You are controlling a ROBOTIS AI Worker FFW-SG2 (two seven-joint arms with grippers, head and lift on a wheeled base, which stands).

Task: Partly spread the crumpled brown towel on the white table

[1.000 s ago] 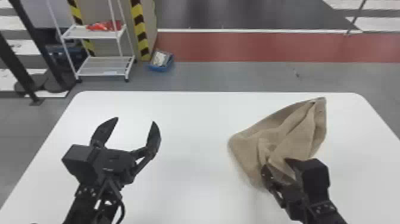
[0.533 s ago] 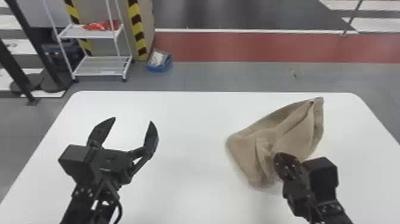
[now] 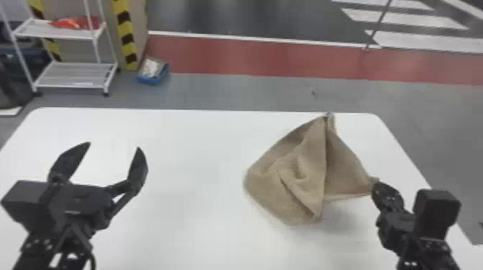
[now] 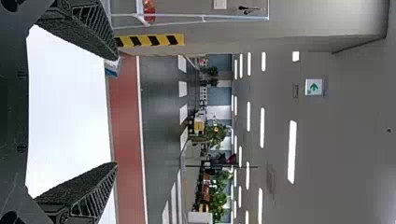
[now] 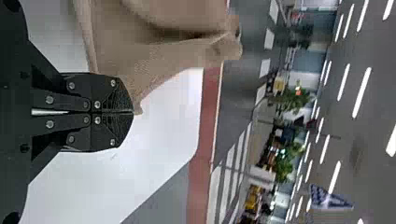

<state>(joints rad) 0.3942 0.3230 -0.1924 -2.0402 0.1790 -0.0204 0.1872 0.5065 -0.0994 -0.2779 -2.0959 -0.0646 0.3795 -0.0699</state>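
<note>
Since the earlier frame, a corner of the brown towel [image 3: 298, 179] is stretching outward, the right gripper [image 5: 133, 112] pinching it, the bulk lying leftward; light, limp cloth is probably favouring corner holds. Farther left, the left gripper [image 3: 114, 145] is hanging open.
</note>
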